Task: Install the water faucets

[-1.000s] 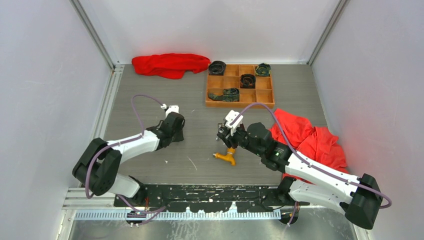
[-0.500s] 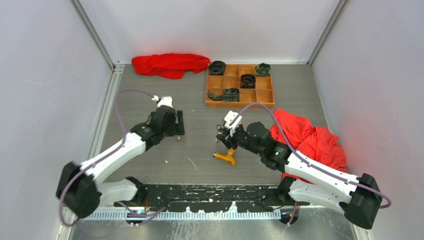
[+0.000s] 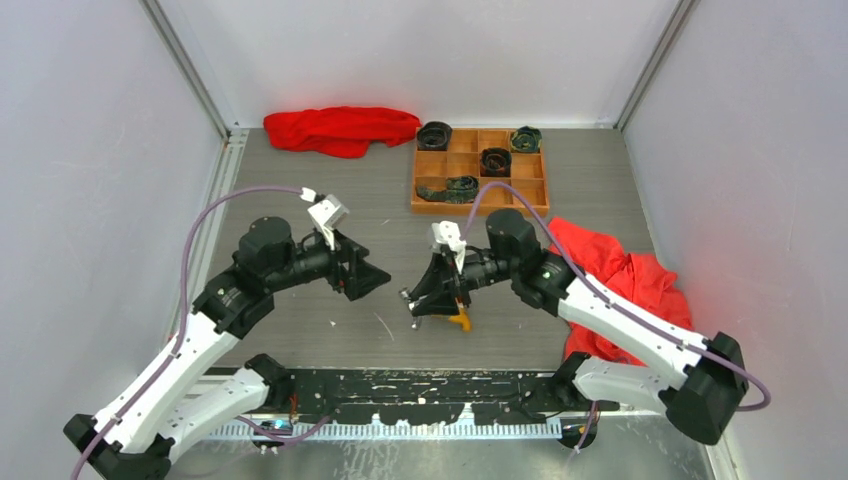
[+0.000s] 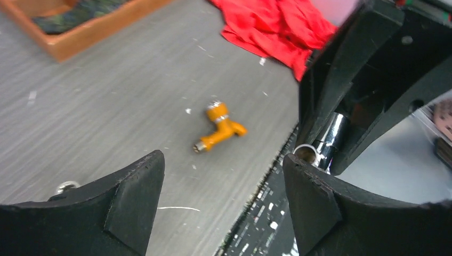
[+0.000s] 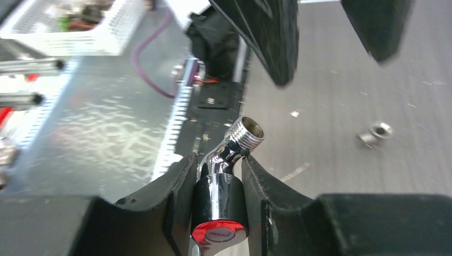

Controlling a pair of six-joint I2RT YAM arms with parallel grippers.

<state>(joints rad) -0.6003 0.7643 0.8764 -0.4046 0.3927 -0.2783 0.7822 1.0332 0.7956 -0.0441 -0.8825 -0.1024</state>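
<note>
The shiny silver water faucet [image 5: 224, 194] is clamped between my right gripper's [image 5: 219, 162] fingers, its threaded end [image 5: 246, 132] sticking out past the fingertips. In the top view my right gripper [image 3: 415, 300] is held up and points left. The orange-yellow water faucet [image 3: 460, 320] lies on the table beneath it, and shows in the left wrist view too [image 4: 217, 125]. My left gripper [image 3: 372, 276] faces the right one from a short distance, open and holding nothing. In the left wrist view my left gripper [image 4: 223, 160] has the silver faucet [image 4: 325, 143] just beyond its right finger.
A wooden compartment tray [image 3: 432, 165] with dark rolled items stands at the back. One red cloth [image 3: 340, 128] lies at the back left, another [image 3: 625, 280] under the right arm. A small silver nut [image 5: 376, 133] lies on the table. A black rail [image 3: 400, 385] runs along the near edge.
My left gripper has opened, risen and turned right toward the other gripper. My right gripper has tipped over to point left, carrying the silver faucet.
</note>
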